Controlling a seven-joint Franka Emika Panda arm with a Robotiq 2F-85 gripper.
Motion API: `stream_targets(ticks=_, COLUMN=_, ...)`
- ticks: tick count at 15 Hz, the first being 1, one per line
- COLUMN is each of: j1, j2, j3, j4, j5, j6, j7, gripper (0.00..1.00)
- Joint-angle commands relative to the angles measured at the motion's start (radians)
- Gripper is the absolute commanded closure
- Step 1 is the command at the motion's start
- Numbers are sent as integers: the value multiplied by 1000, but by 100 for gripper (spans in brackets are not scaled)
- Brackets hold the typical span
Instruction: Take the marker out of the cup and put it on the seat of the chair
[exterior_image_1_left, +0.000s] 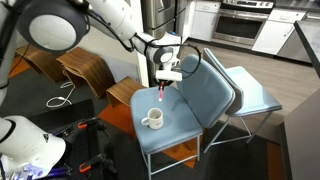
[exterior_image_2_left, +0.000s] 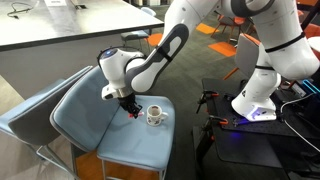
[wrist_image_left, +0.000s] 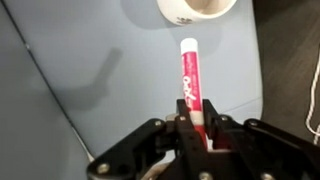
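My gripper (exterior_image_1_left: 163, 86) (exterior_image_2_left: 130, 106) (wrist_image_left: 198, 118) is shut on the red marker (wrist_image_left: 188, 75), which is held roughly level above the steel-blue chair seat (exterior_image_1_left: 185, 125) (exterior_image_2_left: 115, 140). The marker also shows in both exterior views (exterior_image_1_left: 162, 94) (exterior_image_2_left: 133, 112). It is out of the white cup (exterior_image_1_left: 153, 119) (exterior_image_2_left: 155, 116), which stands upright on the seat just beside and below the gripper. In the wrist view the cup's rim (wrist_image_left: 195, 10) sits at the top edge, beyond the marker's white end.
A paler light-blue chair (exterior_image_1_left: 250, 90) (exterior_image_2_left: 25, 110) stands beside the steel-blue one. Brown bent-wood seats (exterior_image_1_left: 85, 70) are nearby. A white robot base and black equipment (exterior_image_2_left: 255, 105) stand next to the chair. Kitchen cabinets (exterior_image_1_left: 240, 25) line the background.
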Motion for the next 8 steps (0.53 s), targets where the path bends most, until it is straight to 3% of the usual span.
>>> stream_targets(ticks=1, j1=3, j2=182, j3=8, j4=221, j5=45, j6=-61, j7=-66, gripper=95)
stream_targets(ticks=6, j1=40, j2=377, j3=8, j4=474, j5=40, j6=-125, j7=-78, gripper=95)
stream_targets(ticks=7, j1=52, j2=395, j3=2, j4=513, j5=42, j6=-162, j7=-62, gripper=55)
stream_targets(ticks=8, j1=62, j2=405, j3=-2, j4=544, j5=43, j6=-214, j7=-51, gripper=54)
